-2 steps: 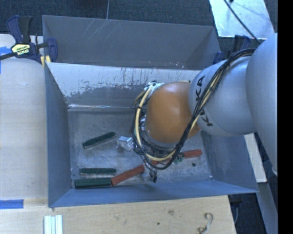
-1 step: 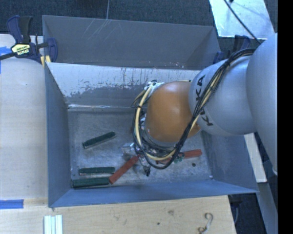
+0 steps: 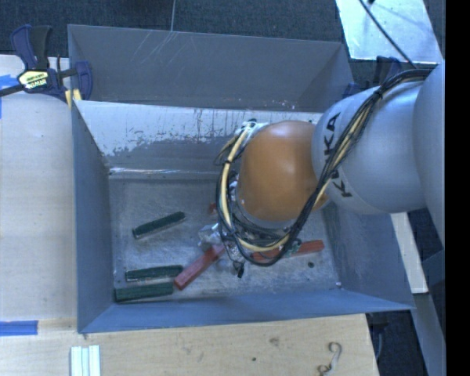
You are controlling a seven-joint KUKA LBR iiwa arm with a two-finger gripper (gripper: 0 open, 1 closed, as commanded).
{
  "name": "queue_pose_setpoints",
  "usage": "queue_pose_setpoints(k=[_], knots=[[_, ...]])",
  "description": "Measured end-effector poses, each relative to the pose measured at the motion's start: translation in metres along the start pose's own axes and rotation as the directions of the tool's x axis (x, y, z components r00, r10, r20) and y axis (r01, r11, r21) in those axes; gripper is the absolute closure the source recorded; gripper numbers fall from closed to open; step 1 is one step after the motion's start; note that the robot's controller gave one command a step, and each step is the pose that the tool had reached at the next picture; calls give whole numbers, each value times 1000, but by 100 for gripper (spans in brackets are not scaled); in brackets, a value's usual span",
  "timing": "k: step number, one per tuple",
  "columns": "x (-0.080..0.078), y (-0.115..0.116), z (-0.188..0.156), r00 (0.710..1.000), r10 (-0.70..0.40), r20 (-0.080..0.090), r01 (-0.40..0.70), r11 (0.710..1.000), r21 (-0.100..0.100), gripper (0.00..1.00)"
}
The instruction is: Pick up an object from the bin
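**A:** Which thing sits closest to the pincer (image 3: 233, 258)?

**B:** The red-brown flat stick (image 3: 194, 269). It lies aslant on the floor of the bin (image 3: 90, 233), near the front, and its upper end runs just under the pincer.

**A:** Is the pincer apart or together?

**B:** I cannot tell, because the orange wrist cover (image 3: 276, 171) hides it.

**A:** How would the stick handle?

**B:** I'd judge it light, stiff and thin. It lies flat, so there is little to hook under. Pinch it across its narrow width, near the middle.

**A:** Anything else nearby?

**B:** There's a second red piece (image 3: 309, 247) just right of the wrist. Three dark green bars (image 3: 158, 225) lie to the left.
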State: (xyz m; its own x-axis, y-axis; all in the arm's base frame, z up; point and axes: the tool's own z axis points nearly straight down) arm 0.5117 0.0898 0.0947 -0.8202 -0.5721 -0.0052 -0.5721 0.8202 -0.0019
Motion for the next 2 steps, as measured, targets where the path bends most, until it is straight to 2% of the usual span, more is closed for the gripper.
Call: queue_pose_setpoints(k=[1, 2], knots=[[-1, -1, -36, 1000, 5, 1, -5, 1000, 0, 100], [-3, -1, -57, 1000, 9, 1, -9, 1000, 0, 100]])
